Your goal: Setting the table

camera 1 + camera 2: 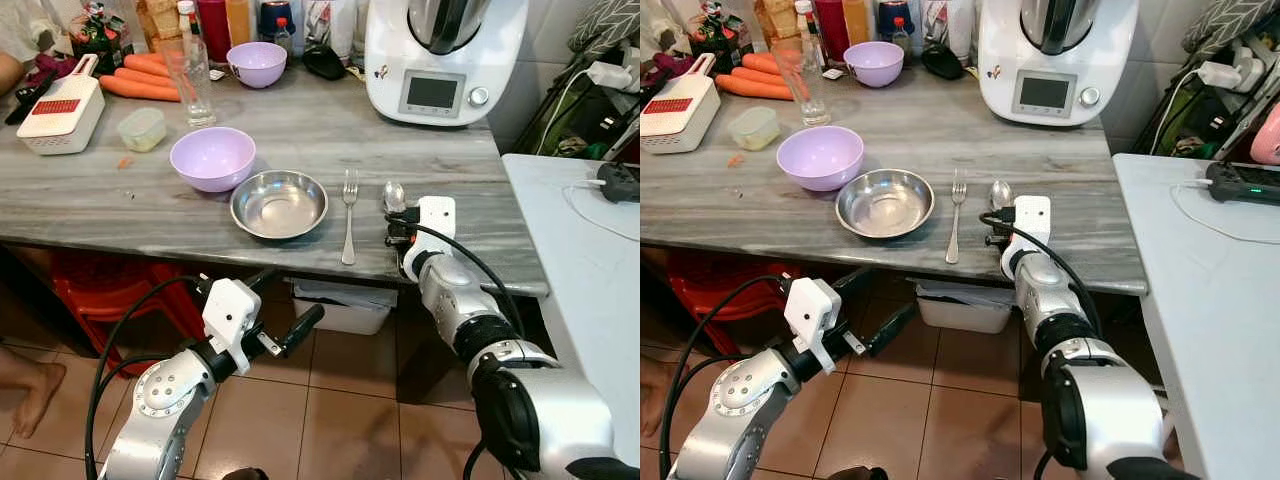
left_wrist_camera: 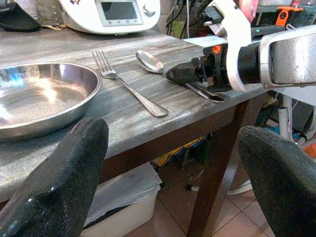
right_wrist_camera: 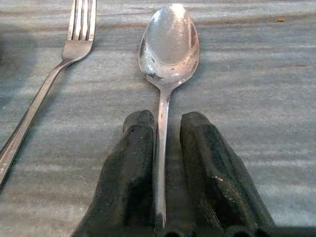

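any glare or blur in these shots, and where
Left wrist view: window glare on the steel bowl, the left gripper's fingers soft and out of focus. Right wrist view: the spoon bowl shines, the right gripper's fingers blurred. Eye views: sharp, evenly lit.

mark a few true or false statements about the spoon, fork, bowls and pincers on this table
1. The right pincer grips the spoon by its handle. True.
2. The fork lies inside the steel bowl. False: it lies on the table beside it.
3. The left pincer is open, below the table edge. True.
4. The spoon sits between fork and steel bowl. False: the fork is between them.
5. The purple bowl sits left of the steel bowl. True.
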Tool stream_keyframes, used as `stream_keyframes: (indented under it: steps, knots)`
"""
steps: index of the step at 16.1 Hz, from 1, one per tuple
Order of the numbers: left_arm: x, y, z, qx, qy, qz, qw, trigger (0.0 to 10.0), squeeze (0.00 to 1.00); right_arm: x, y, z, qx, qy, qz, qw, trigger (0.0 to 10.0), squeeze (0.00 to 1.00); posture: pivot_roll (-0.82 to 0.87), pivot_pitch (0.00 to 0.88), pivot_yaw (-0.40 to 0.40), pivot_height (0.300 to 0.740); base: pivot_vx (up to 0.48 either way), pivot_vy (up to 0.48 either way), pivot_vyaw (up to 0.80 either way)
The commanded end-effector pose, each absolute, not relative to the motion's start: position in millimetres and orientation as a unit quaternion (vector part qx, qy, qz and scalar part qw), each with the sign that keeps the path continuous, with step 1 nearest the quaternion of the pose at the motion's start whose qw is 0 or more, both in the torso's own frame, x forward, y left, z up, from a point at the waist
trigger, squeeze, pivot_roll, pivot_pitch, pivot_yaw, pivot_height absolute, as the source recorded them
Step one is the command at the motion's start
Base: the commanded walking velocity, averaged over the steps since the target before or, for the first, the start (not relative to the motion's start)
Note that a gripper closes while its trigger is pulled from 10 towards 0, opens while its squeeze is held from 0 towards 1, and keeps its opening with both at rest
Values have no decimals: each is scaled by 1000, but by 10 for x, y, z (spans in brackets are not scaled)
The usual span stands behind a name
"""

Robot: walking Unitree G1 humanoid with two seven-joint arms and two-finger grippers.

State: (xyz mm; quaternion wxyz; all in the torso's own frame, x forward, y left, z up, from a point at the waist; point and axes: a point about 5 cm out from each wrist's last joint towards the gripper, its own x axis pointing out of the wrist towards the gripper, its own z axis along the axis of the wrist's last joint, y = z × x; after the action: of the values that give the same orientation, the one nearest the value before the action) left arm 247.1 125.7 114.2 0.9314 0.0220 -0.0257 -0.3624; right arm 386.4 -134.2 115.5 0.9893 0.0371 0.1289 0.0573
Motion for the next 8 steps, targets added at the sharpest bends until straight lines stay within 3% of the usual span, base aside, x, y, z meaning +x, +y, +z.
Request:
stream_keyframes:
  steps: [1, 8]
  knots:
    - [2460, 1249, 1175, 29, -30, -365, 930, 10000, 0, 3868, -1346, 1145, 32, 143, 58, 988, 0, 0, 91, 125, -22, 740, 0, 0, 0]
    - [2447, 1271, 1193, 34, -30, -362, 931, 10000, 0, 3891, -1283, 1194, 36, 137, 73, 987, 0, 0, 106, 134, -21, 740, 0, 0, 0]
